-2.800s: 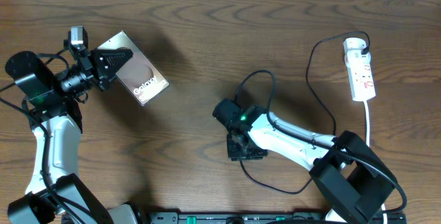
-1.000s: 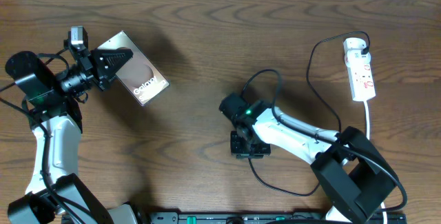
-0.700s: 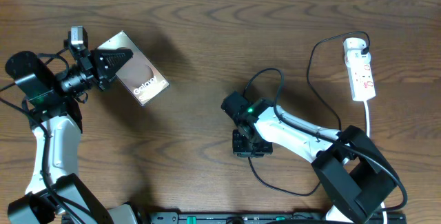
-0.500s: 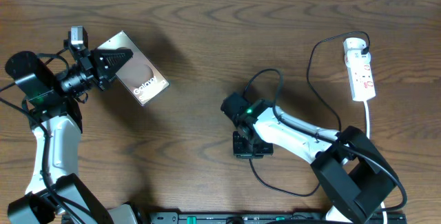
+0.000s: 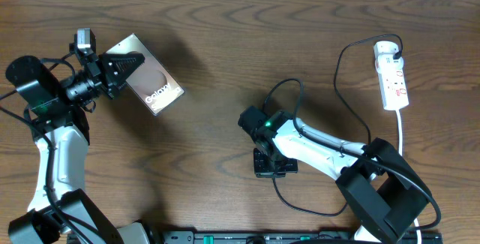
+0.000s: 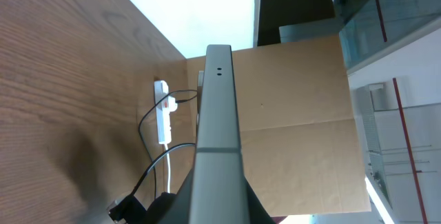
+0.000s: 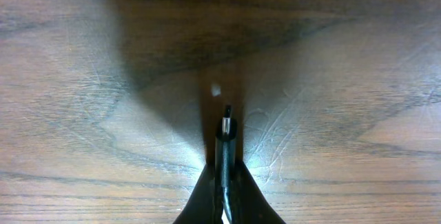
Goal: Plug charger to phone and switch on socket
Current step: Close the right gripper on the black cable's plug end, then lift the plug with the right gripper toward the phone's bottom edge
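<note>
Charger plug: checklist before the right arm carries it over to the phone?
1. Charger gripped: ok. Its plug tip sticks out past the fingers of the right gripper.
2. Phone held: ok. The left gripper is clamped on one end of it.
3. Plug lined up with the phone: not ok. It is over bare table, well apart from the phone.
4. Phone port facing the plug: cannot tell.
5. Cable slack: ok. It lies in loose loops between the socket and the right gripper.
6. Socket switch state: cannot tell.
</note>
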`<move>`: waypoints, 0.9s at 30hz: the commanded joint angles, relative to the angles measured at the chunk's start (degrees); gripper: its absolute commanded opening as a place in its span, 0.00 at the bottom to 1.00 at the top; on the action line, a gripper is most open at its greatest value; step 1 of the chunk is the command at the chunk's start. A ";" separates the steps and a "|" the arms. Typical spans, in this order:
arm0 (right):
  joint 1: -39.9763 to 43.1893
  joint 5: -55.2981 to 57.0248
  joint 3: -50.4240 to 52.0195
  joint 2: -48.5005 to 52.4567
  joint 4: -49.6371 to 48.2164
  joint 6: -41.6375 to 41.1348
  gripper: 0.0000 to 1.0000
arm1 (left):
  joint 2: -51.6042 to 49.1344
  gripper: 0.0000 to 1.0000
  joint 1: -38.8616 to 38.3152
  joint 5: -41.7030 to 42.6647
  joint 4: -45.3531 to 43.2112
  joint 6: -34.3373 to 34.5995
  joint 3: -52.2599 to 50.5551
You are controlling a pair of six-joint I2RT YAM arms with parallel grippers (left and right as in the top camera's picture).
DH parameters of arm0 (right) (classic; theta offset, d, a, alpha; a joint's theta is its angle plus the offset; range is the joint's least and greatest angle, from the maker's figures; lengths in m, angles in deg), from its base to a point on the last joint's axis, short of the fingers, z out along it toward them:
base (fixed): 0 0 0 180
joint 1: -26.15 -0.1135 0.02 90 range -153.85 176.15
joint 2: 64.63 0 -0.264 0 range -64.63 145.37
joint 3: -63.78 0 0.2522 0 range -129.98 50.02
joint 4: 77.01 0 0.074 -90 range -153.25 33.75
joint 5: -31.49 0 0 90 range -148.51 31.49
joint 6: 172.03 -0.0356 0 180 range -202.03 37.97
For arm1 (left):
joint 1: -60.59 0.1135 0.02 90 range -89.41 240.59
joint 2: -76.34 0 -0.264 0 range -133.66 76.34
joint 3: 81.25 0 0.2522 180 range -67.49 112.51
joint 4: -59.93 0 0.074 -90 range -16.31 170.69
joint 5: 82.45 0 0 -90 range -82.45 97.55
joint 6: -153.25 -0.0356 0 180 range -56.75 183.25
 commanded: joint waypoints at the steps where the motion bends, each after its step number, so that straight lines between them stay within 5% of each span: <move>1: -0.57 0.46 0.94 1.05 0.24 -1.07 0.01 | 0.96 0.07 0.24 1.60 -0.52 -0.61 0.83; 15: 2.23 -0.87 -1.95 1.01 1.49 0.79 0.01 | 0.96 0.07 0.24 1.57 -0.52 -0.61 0.83; 21: 8.61 -10.93 -14.27 0.92 6.25 15.45 0.01 | 0.96 0.07 0.24 1.60 -0.52 -0.63 0.83; 27: 14.10 -45.97 -27.15 0.92 7.28 43.60 0.01 | 0.96 0.07 0.24 1.60 -0.52 -0.63 0.83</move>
